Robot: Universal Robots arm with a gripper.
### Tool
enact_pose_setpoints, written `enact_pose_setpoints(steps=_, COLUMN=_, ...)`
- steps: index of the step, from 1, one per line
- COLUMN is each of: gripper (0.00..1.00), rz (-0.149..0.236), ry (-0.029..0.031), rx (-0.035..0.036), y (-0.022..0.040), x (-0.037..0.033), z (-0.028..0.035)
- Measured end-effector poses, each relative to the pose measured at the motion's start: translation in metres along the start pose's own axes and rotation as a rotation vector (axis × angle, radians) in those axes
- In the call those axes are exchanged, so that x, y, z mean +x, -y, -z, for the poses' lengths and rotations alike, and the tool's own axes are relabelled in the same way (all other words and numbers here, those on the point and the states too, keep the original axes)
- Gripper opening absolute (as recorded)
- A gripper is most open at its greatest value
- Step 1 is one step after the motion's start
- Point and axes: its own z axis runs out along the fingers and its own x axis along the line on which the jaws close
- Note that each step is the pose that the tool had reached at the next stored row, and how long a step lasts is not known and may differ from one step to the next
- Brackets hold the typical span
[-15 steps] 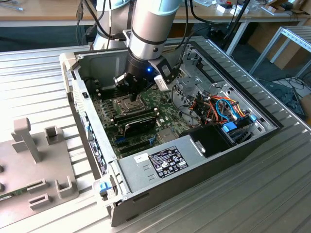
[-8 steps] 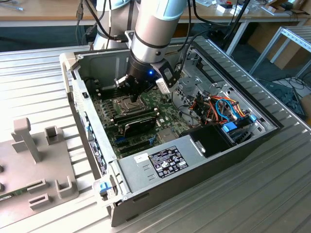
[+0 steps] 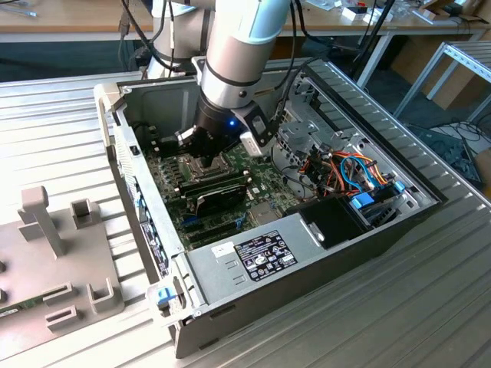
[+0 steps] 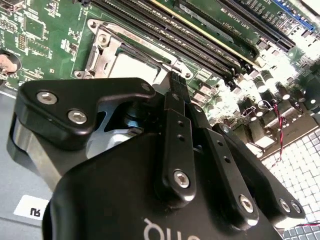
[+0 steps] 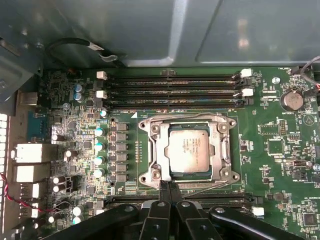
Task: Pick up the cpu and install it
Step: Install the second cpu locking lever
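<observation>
Hovering low over the motherboard (image 3: 230, 192) inside the open computer case (image 3: 368, 230), the hand (image 5: 169, 186) has its two black fingertips pressed together with nothing between them, just beside the near edge of the socket frame (image 5: 150, 150). In the first wrist view the cpu (image 5: 189, 150), a small square chip with a dull silver-grey top, lies flat inside that silver socket frame, with the frame's four corner screws around it and a thin wire lever (image 5: 210, 186) running along the side nearest the fingertips. Long dark memory slots (image 5: 170, 90) run beyond the socket, a row of small capacitors (image 5: 99, 150) stands along one side of it, and a round coin battery (image 5: 291, 100) sits further off on the green board. In the exterior view the arm (image 3: 238, 46) reaches down into the case from above; a long black card (image 3: 219, 195) lies across the board just beside the hand, a power supply (image 3: 253, 257) fills the near corner, and orange and blue cables (image 3: 349, 172) bunch at the exterior view's right. Grey plastic fixtures (image 3: 61, 253) stand on the ribbed metal worktop (image 3: 430, 307) at the exterior view's left.
</observation>
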Motion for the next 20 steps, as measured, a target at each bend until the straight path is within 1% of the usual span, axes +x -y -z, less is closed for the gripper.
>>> enact_pose_setpoints(steps=1, gripper=0.11, rz=0.000, ry=-0.0001, rx=0.0001, y=0.0014, x=0.0054, z=-0.0065)
enact_pose_setpoints(steps=5, gripper=0.11, rz=0.000, ry=0.0000, rx=0.0001, y=0.0020, x=0.0074, z=-0.0099)
enact_pose_setpoints(steps=8, gripper=0.11, rz=0.000, ry=0.0000, rx=0.0001, y=0.0027, x=0.0099, z=-0.0138)
enact_pose_setpoints(steps=15, gripper=0.11, rz=0.000, ry=0.0001, rx=0.0004, y=0.0030, x=0.0101, z=-0.0161)
enact_pose_setpoints(steps=18, gripper=0.11, rz=0.000, ry=0.0000, rx=0.0041, y=0.0032, x=0.0102, z=-0.0166)
enact_pose_setpoints(steps=20, gripper=0.11, rz=0.000, ry=0.0001, rx=0.0054, y=0.0035, x=0.0105, z=-0.0189)
